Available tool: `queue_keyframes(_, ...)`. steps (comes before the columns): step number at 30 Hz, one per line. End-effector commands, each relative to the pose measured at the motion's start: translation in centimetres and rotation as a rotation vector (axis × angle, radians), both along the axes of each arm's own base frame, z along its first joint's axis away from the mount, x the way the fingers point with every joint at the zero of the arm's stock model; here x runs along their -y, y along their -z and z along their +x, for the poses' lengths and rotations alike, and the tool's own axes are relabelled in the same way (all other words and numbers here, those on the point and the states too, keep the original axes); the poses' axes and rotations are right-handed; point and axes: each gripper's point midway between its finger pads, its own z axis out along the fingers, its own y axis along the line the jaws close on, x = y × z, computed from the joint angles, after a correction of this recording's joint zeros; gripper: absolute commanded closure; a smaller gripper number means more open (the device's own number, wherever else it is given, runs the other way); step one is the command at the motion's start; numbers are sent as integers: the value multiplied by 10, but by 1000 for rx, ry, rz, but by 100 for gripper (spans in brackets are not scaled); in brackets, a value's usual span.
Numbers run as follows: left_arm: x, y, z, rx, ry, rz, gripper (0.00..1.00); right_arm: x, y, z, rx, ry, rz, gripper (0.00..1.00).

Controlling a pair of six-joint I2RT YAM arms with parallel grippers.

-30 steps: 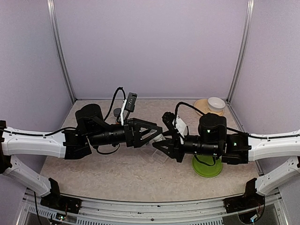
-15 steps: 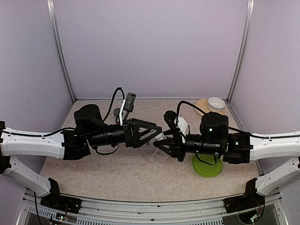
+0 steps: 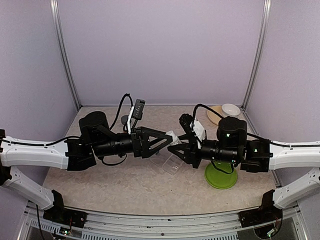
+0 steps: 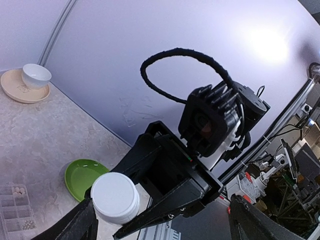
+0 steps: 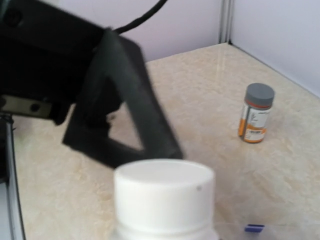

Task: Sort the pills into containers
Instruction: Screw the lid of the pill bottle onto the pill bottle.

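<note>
Right gripper (image 3: 175, 146) clamps the white bottle (image 5: 163, 200); the open left gripper (image 3: 164, 144) should close squarely on the cap (image 4: 115, 196), then twist.

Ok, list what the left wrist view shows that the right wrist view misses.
Only the left wrist view: the green plate, the white bowl on its tan saucer, a corner of the pill box with pills inside, and the right arm's wrist camera. Only the right wrist view: an orange bottle with a grey cap, upright on the table. Both: the white-capped bottle and the table.
</note>
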Motion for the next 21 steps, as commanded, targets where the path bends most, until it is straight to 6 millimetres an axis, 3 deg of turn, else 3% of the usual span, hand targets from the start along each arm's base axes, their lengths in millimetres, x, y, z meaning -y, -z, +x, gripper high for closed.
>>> queue_keyframes(1, 0, -9, -6, 19, 21, -20, 12, -8, 3, -2, -13, -35, 3, 85)
queue_keyframes(15, 6, -13, -10, 29, 61, -40, 12, -27, 16, -13, -69, -128, 18, 84)
queue_keyframes(21, 4, -8, -5, 34, 30, -23, 10, -26, 6, -22, -57, -171, 54, 84)
